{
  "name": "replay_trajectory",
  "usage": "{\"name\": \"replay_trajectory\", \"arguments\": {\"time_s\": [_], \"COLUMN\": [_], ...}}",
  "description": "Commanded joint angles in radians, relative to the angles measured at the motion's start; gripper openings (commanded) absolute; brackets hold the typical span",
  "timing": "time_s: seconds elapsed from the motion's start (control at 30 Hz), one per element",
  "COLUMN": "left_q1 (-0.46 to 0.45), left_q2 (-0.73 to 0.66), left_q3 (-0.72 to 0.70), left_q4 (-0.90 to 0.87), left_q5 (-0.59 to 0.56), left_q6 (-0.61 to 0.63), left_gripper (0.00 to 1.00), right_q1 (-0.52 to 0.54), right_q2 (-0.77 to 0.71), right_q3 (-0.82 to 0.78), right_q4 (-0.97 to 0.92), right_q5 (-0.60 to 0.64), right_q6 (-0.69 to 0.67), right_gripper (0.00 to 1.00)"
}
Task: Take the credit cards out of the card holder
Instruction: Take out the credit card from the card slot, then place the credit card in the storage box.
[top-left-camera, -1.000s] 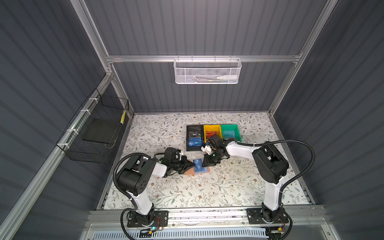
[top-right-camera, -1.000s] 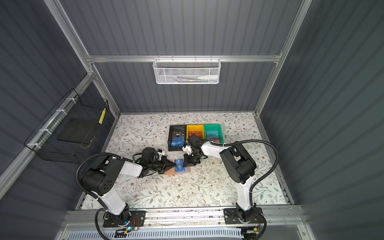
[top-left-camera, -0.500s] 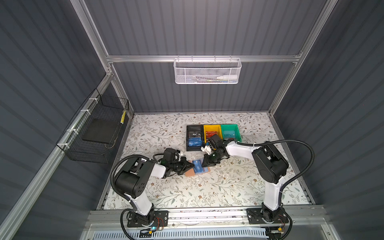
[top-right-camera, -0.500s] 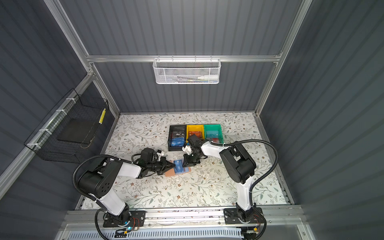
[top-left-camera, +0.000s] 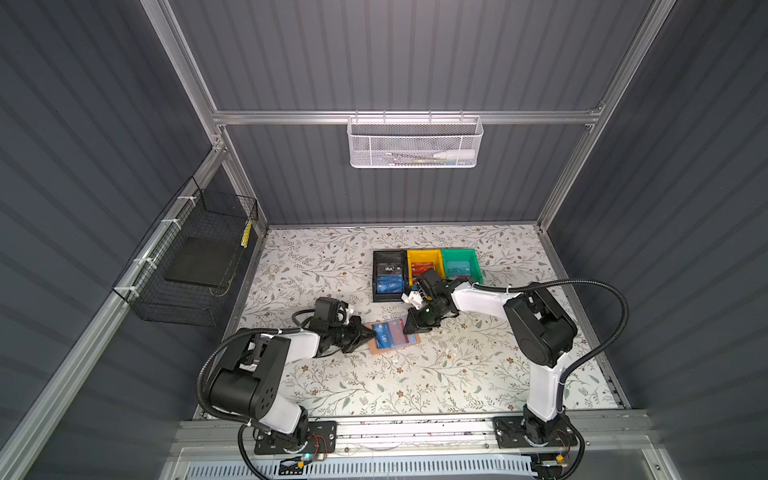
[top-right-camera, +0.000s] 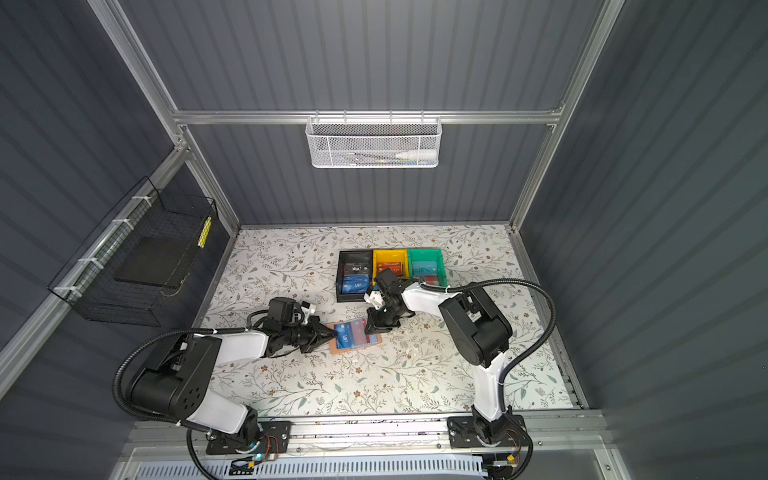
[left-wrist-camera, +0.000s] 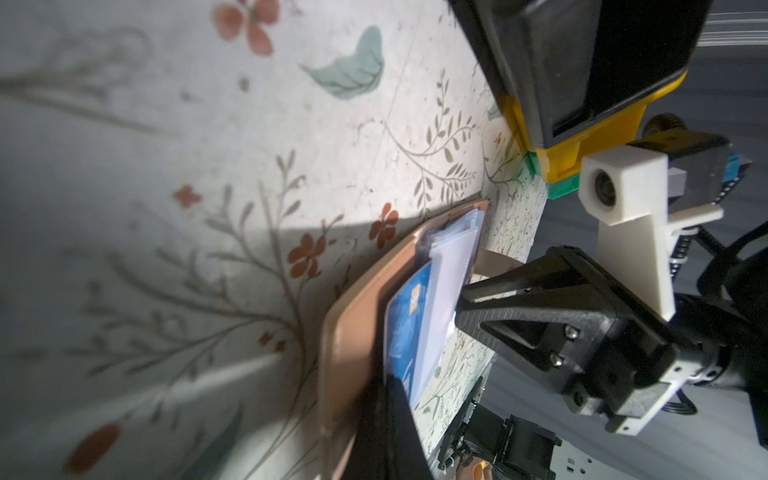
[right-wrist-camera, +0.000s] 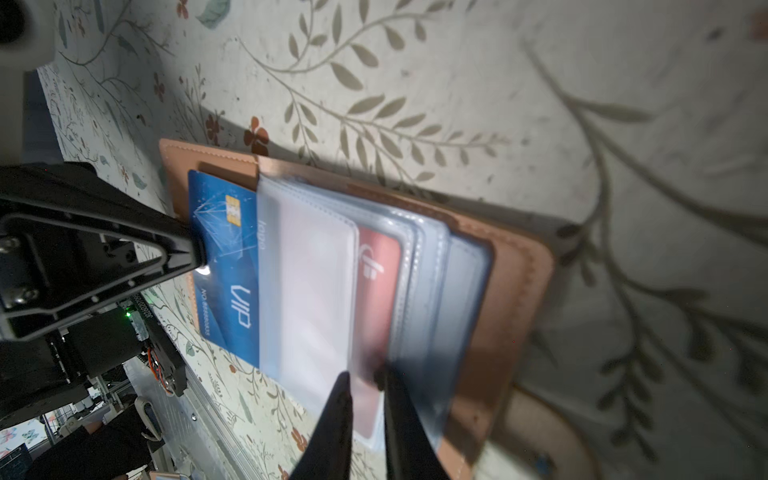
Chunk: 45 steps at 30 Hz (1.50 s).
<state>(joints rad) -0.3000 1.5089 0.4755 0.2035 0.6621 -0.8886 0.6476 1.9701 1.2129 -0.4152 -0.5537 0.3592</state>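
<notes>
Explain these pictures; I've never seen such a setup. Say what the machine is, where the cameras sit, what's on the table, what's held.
Two robot arms stand at the near edge of a flowered table. Two pictures look down from a camera pair overhead; two come from a camera on each wrist. Between the arms lies an open peach card holder with clear sleeves; a blue VIP card sticks out of it, and a red card sits in a sleeve. Behind stand a black bin, a yellow bin and a green bin with cards inside. The left gripper is shut, its tip at the blue card's edge; whether it pinches it is unclear. The right gripper has jaws slightly apart at the sleeves over the red card; no grip is certain.
</notes>
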Motion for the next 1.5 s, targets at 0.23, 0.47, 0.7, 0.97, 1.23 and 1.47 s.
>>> {"name": "replay_trajectory", "arguments": {"time_s": [0.23,0.47,0.7,0.97,1.23,1.47], "left_q1": [0.012,0.015,0.024,0.024,0.024,0.022], "left_q2": [-0.144,-0.157,-0.267,-0.352,-0.335,-0.312], "left_q3": [0.054,0.053,0.150,0.293,0.136,0.128], "left_q4": [-0.379,-0.401,-0.627,-0.818,-0.278,-0.096], "left_q5": [-0.140,-0.143,-0.255,-0.382,-0.042,0.048], "left_q6": [0.139,0.149,0.216,0.254,0.091,0.049], "left_gripper": [0.00,0.00,0.00,0.00,0.00,0.00], "right_q1": [0.012,0.044,0.047,0.047,0.032,-0.038], "right_q2": [0.061,0.063,0.017,-0.053,-0.108,-0.118], "right_q3": [-0.022,0.027,0.056,0.099,0.193,0.251], "right_q4": [-0.080,-0.123,-0.168,-0.233,-0.327,-0.349], "right_q5": [0.051,0.086,0.099,0.098,0.089,-0.078], "right_q6": [-0.002,-0.009,-0.021,-0.053,-0.114,-0.154], "right_gripper": [0.21,0.21,0.22,0.27,0.52,0.72]}}
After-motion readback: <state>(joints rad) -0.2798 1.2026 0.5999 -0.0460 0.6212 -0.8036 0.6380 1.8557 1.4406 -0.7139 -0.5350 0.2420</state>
